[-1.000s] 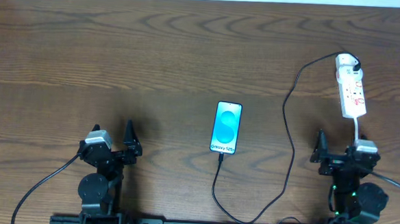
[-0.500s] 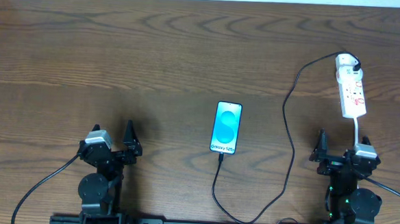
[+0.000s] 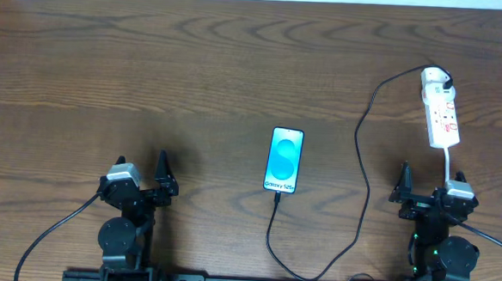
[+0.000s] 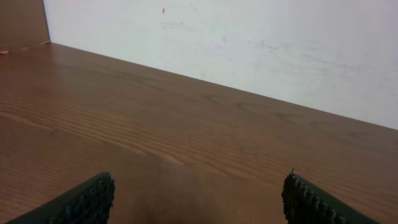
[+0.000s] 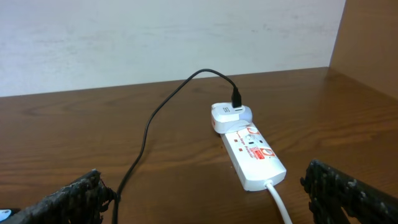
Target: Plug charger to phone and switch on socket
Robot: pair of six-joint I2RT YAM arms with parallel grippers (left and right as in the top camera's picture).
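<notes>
**Mind the Loop by the Socket**

Parked at the near edge with left gripper [image 4: 196, 199] and right gripper [image 5: 205, 193] both spread wide, holding nothing. Can see the phone [image 3: 284, 160] flat in the middle of the table [image 3: 151, 66]. Can follow the charger [image 3: 361, 146] from its near end round to the socket [image 3: 442, 116], far right. Might snag that loop, or the white cord [image 3: 448, 164] just ahead, reaching for the switch, and yank the tip out. Cannot tell if switched on.

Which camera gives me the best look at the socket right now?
Right wrist: the socket lies close ahead, its red markings and the white plug at its far end clear. Overhead shows it whole but small, at the right. Left wrist shows none of it.
</notes>
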